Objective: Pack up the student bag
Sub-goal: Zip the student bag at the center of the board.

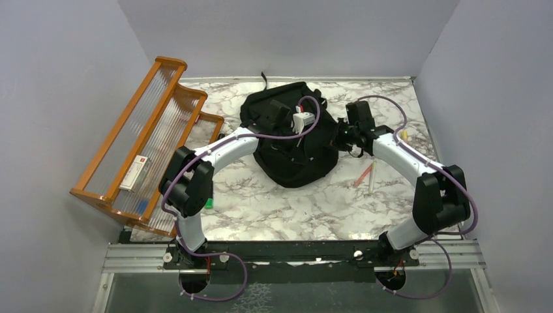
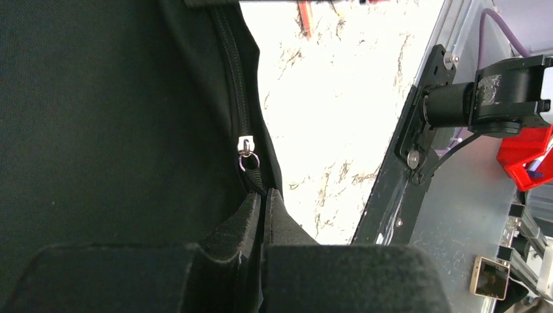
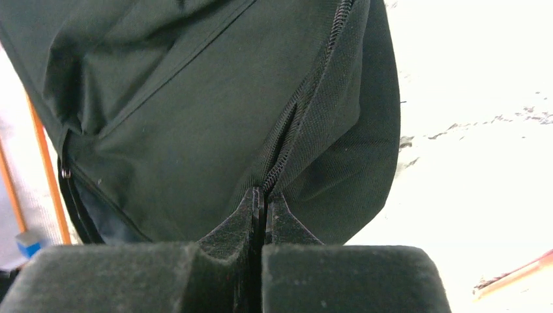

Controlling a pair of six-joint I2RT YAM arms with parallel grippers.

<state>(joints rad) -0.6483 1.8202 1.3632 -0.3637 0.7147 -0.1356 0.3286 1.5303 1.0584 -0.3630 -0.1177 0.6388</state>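
The student bag (image 1: 293, 156) is a black fabric backpack lying in the middle of the marble table. My left arm reaches over it, and the left gripper (image 1: 295, 130) sits on top of the bag. In the left wrist view the left gripper (image 2: 264, 195) is shut on the black zipper pull tab (image 2: 255, 175), which hangs from the silver slider (image 2: 245, 145). My right gripper (image 1: 340, 138) is at the bag's right side. In the right wrist view the right gripper (image 3: 264, 194) is shut on the bag's fabric edge beside a partly parted zipper (image 3: 287, 137).
A wooden rack (image 1: 140, 130) leans at the left with a small box (image 1: 135, 173) in it. Two pens (image 1: 365, 175) lie on the table right of the bag. A small green object (image 1: 209, 203) lies by the left arm. Grey walls enclose the table.
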